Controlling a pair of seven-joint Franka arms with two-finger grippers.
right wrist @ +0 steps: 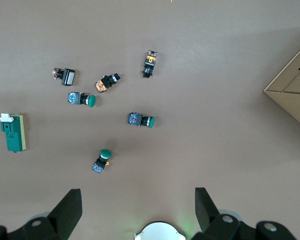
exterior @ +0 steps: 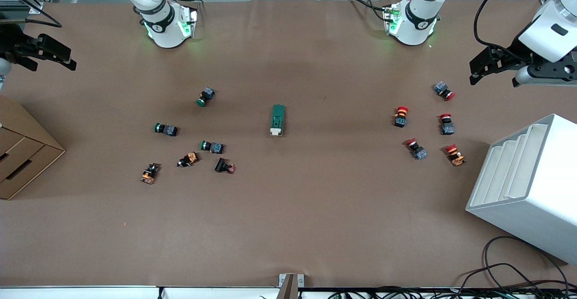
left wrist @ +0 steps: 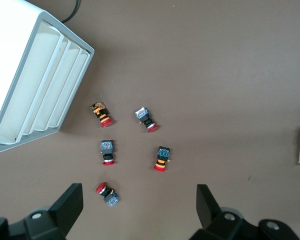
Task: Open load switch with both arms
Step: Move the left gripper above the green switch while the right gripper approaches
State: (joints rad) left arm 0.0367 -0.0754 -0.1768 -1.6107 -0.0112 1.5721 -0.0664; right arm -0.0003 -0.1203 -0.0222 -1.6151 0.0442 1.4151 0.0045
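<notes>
The load switch (exterior: 277,120) lies mid-worktop (exterior: 288,222), its white end nearest the front camera. Green buttons (exterior: 206,96) lie around nine o'clock, red buttons (exterior: 400,116) around three. Both the left tool (exterior: 484,66) and right tool (exterior: 52,55) hang wide open, empty, over the worktop's ends.
</notes>
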